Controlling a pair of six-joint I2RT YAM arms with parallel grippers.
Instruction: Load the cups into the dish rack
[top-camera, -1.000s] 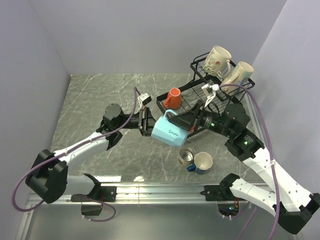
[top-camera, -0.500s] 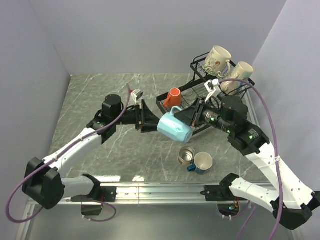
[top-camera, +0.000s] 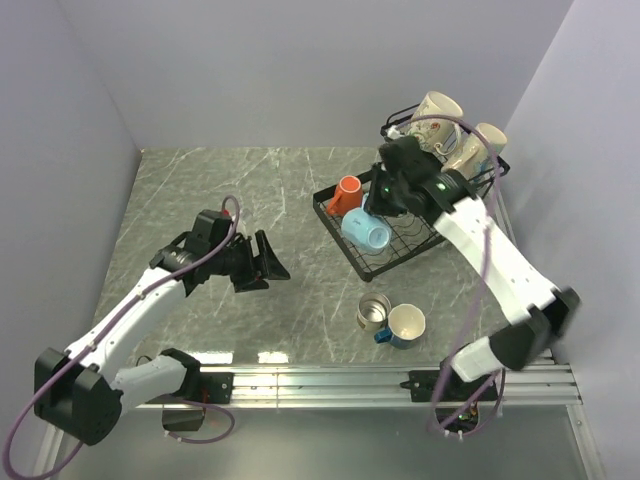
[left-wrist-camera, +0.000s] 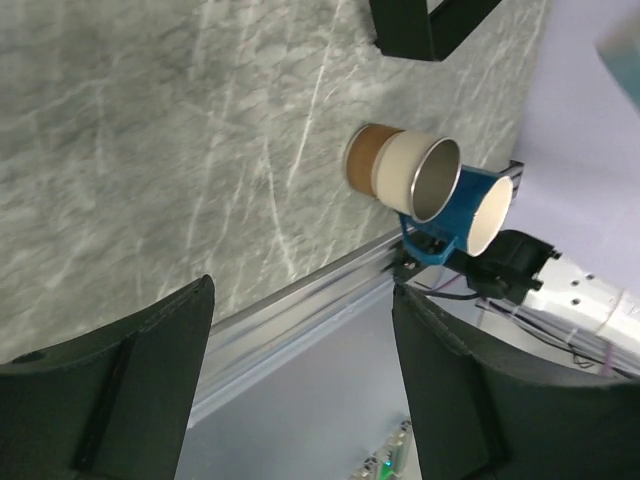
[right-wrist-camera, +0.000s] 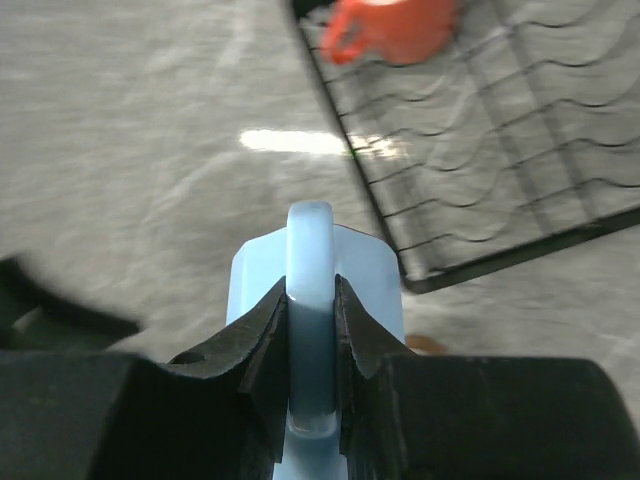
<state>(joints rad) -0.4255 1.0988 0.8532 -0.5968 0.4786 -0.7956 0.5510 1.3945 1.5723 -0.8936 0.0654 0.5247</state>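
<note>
My right gripper (top-camera: 377, 213) (right-wrist-camera: 312, 300) is shut on the handle of a light blue mug (top-camera: 367, 234) (right-wrist-camera: 384, 272). It holds the mug over the near left part of the dish rack's lower tray (top-camera: 400, 248) (right-wrist-camera: 500, 150). An orange mug (top-camera: 347, 193) (right-wrist-camera: 395, 28) lies in that tray. Two cream mugs (top-camera: 436, 116) (top-camera: 481, 144) sit on the upper basket (top-camera: 398, 130). A steel cup (top-camera: 373, 312) (left-wrist-camera: 408, 176) and a dark blue mug (top-camera: 406, 325) (left-wrist-camera: 470, 212) stand together on the table near the front. My left gripper (top-camera: 268, 262) (left-wrist-camera: 300, 380) is open and empty, left of the rack.
The aluminium rail (top-camera: 330, 378) (left-wrist-camera: 300, 300) runs along the table's near edge, just in front of the two standing cups. Purple walls close in the table on the left, back and right. A corner of the rack (left-wrist-camera: 430, 25) shows at the top of the left wrist view.
My left gripper opened, let go of the light blue mug and drew back to the left. My right arm swung the mug by its handle over the rack's lower tray.
</note>
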